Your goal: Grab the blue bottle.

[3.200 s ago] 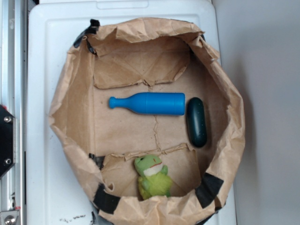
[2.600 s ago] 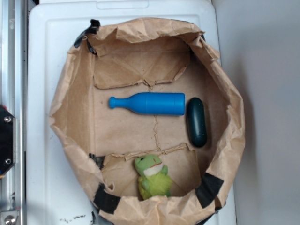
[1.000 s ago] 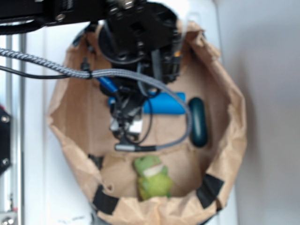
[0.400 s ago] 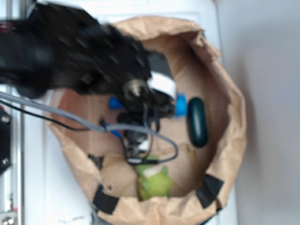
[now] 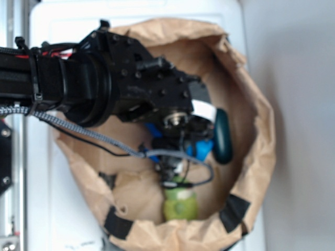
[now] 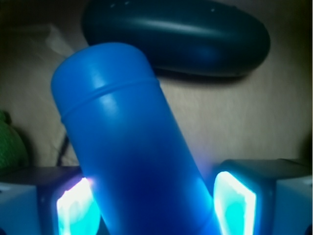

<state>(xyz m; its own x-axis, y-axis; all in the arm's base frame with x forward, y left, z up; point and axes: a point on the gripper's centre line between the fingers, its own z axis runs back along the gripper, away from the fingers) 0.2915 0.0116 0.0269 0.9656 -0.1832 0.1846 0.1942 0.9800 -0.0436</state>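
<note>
The blue bottle [image 6: 132, 147] lies on the floor of the paper bag, its flat base turned toward the dark green capsule. In the exterior view only bits of the bottle [image 5: 201, 149] show under the black arm. My gripper [image 6: 156, 205] is low in the bag and open, with the bottle's body between its fingers. The left pad [image 6: 73, 210] rests against the bottle. A thin gap shows at the right pad [image 6: 234, 205]. The bottle sits askew between them. From outside, the gripper [image 5: 180, 141] is mostly hidden by its own housing.
The dark green capsule [image 5: 221, 137] lies just past the bottle's base, also seen as the capsule [image 6: 176, 36] in the wrist view. A green frog plush [image 5: 180, 204] sits near the bag's front wall. The crumpled brown paper bag [image 5: 256, 130] rises all around, on a white bin lid [image 5: 52, 183].
The arm swung in from the left and dropped into the bag over the bottle. The bottle's base now shows lower than before. The capsule has stayed put.
</note>
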